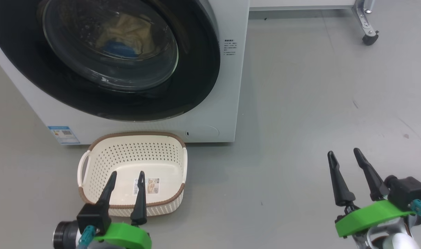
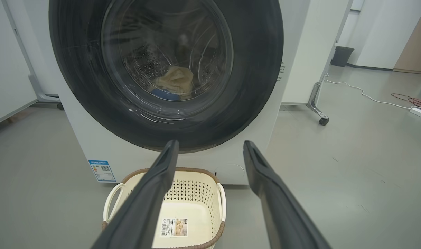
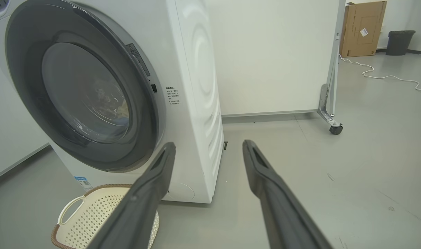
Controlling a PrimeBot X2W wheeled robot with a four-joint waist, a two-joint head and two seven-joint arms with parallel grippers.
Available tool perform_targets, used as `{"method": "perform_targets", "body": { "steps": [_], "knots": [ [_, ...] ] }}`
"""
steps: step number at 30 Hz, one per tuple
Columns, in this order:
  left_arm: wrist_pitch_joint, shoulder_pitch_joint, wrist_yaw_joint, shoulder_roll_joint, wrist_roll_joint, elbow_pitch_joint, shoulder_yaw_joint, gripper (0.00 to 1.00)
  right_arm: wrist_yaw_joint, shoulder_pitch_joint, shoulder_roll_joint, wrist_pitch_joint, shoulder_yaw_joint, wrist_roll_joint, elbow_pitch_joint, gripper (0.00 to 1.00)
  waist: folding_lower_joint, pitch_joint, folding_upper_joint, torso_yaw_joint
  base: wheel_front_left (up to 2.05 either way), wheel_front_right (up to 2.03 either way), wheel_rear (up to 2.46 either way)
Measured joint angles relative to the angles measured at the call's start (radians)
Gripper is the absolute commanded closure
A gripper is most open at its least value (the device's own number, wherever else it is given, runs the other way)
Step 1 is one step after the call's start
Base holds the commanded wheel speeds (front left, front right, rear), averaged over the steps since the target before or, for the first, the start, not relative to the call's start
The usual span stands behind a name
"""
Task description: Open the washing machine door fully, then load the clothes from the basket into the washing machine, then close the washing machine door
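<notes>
Black tapered fingers (image 1: 339, 183) sit on green brackets (image 1: 373, 211).

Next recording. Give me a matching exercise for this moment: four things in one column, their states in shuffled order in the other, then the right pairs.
Things
1. washing machine door
2. clothes
3. basket
4. right gripper

States
A. empty, standing on the floor
B. open, holding nothing
C. shut against the washing machine
D. lying behind the round glass window

Pairs: 1-C, 2-D, 3-A, 4-B
</notes>
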Motion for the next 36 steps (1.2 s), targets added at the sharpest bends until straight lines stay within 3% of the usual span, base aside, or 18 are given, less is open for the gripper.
{"method": "perform_targets", "body": {
  "steps": [10, 36],
  "knots": [
    [0.006, 0.002, 0.010, 0.003, 0.000, -0.011, -0.008, 0.00, 0.000, 0.029, 0.003, 0.030, 0.011, 0.013, -0.058, 0.00, 0.0000, 0.006, 0.0000, -0.009, 0.00, 0.00, 0.00],
    [0.003, 0.002, 0.027, 0.004, -0.010, -0.009, -0.026, 0.00, 0.000, 0.048, 0.004, 0.054, 0.020, 0.014, -0.067, 0.00, 0.0001, -0.002, 0.0000, 0.001, 0.00, 0.00, 0.00]
  ]
}}
